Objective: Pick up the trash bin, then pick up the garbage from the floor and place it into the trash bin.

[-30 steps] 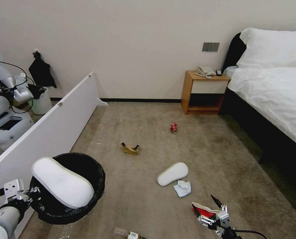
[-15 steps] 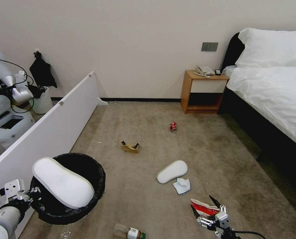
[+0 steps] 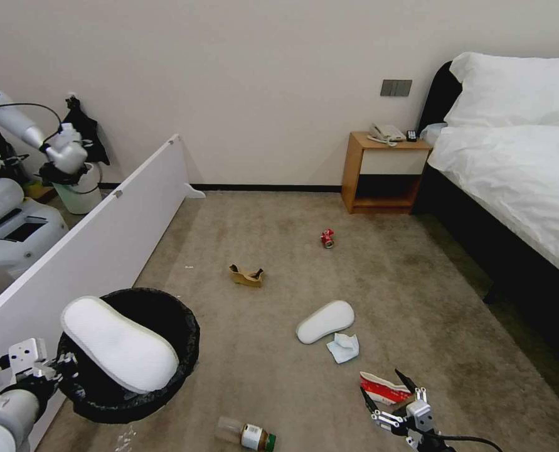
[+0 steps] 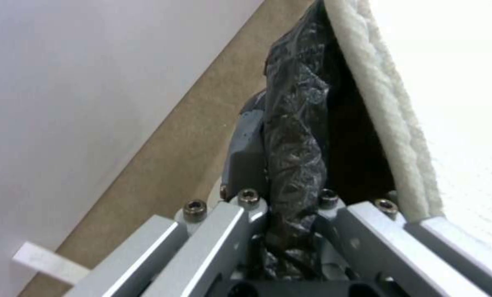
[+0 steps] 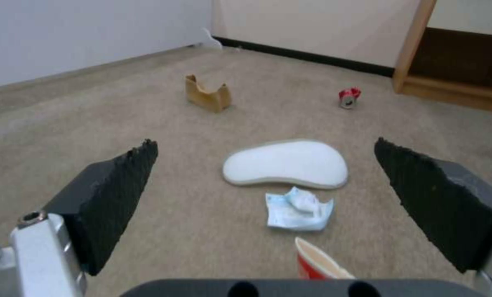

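Left claw (image 3: 58, 367) clamps the trash bin (image 3: 166, 370) rim, slipper (image 3: 119, 344) inside; right claw (image 3: 389, 402) hangs spread just above the crushed carton (image 3: 383, 389) near the tissue (image 3: 343, 347); next, lower and pinch

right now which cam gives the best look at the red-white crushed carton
The head view: the red-white crushed carton lies whole on the carpet just beyond the open right gripper. The right wrist view catches one end between the fingers.
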{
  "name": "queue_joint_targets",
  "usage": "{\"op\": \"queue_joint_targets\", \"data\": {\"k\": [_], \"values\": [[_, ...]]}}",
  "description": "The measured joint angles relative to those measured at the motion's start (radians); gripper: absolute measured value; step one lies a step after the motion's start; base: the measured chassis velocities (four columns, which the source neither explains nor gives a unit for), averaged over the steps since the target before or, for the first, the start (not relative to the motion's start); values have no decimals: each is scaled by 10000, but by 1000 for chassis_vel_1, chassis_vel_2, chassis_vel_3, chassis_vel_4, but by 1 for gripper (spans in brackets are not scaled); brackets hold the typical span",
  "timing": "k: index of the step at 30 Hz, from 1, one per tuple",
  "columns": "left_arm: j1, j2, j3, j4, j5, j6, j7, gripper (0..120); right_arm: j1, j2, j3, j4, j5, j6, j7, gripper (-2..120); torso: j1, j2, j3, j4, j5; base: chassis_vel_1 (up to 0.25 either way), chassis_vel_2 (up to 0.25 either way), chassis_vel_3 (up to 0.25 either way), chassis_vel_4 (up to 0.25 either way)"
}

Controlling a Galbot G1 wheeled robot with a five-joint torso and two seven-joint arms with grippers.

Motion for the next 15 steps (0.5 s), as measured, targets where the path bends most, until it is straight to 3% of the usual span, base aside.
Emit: {"op": "queue_joint_targets", "data": {"k": [8,15], "values": [[-3,0,8,-10,-10,0,-16,2,18,16,-13,-19,22,99,-21,100,-1,0,-1,0,1,110,-99,-109,101],[32,-26,-21,-47,-8,0,-25,2,328,-64,-239,-266,262,224,-104,100,0,0,0,-1,0,13,-19,-16,11]]}}
